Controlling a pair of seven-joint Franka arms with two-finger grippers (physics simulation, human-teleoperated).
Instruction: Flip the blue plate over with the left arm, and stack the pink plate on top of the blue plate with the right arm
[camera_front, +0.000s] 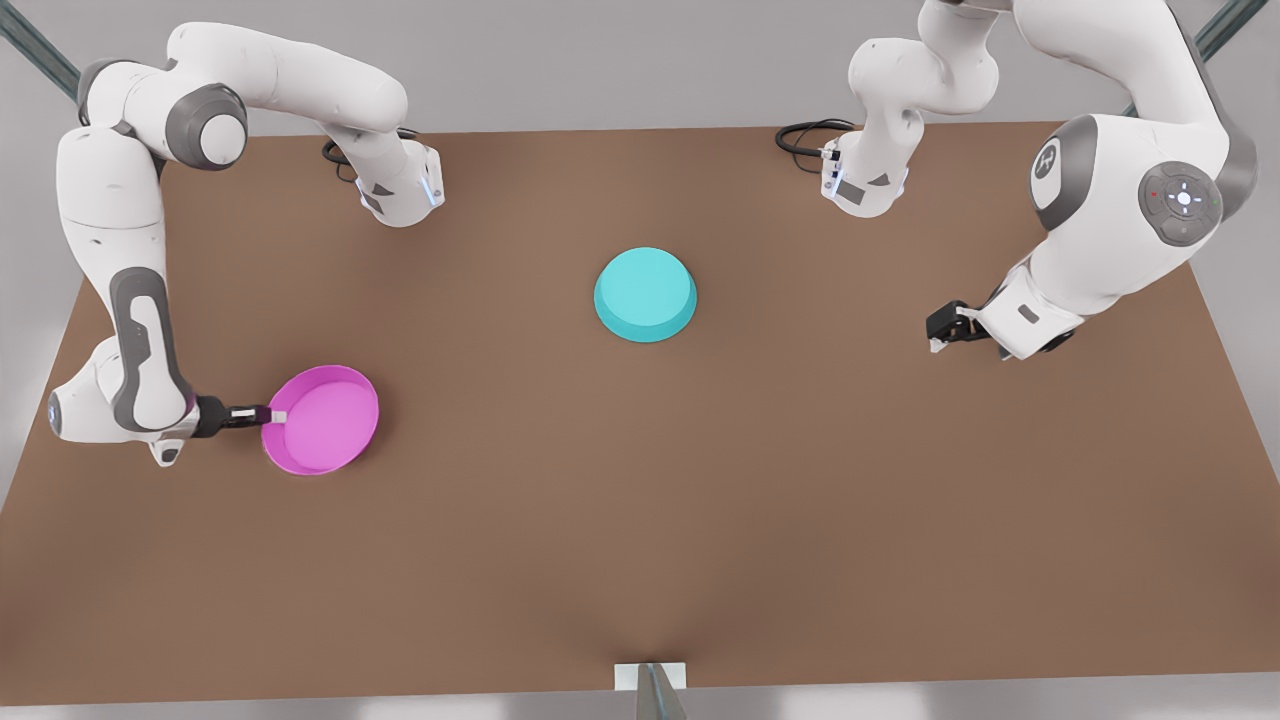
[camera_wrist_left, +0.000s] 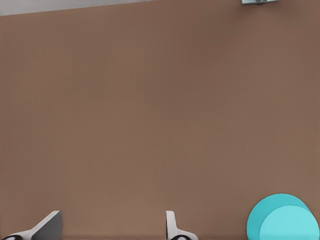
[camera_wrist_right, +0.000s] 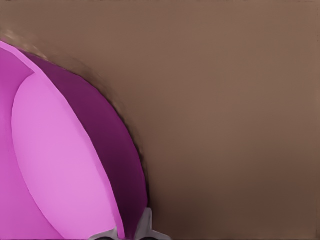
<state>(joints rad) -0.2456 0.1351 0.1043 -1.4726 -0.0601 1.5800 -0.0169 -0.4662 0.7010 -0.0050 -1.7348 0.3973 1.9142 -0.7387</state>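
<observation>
Front view puts the blue plate (camera_front: 645, 294) near the middle of the brown table (camera_front: 640, 560), base up and rim down, so judging by how it lies the flip is already done and the stacking step is the one in hand. The pink plate (camera_front: 322, 418) sits well apart from it, toward the front view's left and nearer the camera, open side up. The right gripper (camera_front: 272, 415) reaches in level from that side, its fingers clamped on the pink plate's rim; the right wrist view bears this out, with the rim wall (camera_wrist_right: 117, 150) running down between the two fingertips (camera_wrist_right: 146, 225). The left gripper (camera_front: 940, 330) hangs over bare table at the front view's right, well clear of both dishes, fingers (camera_wrist_left: 172, 225) spread and gripping nothing, and that arm waits. The blue plate (camera_wrist_left: 285, 217) shows at the edge of the left wrist view. The next move, as I judge it, calls for lifting the pink plate clear, carrying it across to the blue one and setting it down centred, keeping it level so it does not slip from the pinch. The blue plate's rim is hidden against the table, and whether the pink plate already stands off the surface cannot be told.
</observation>
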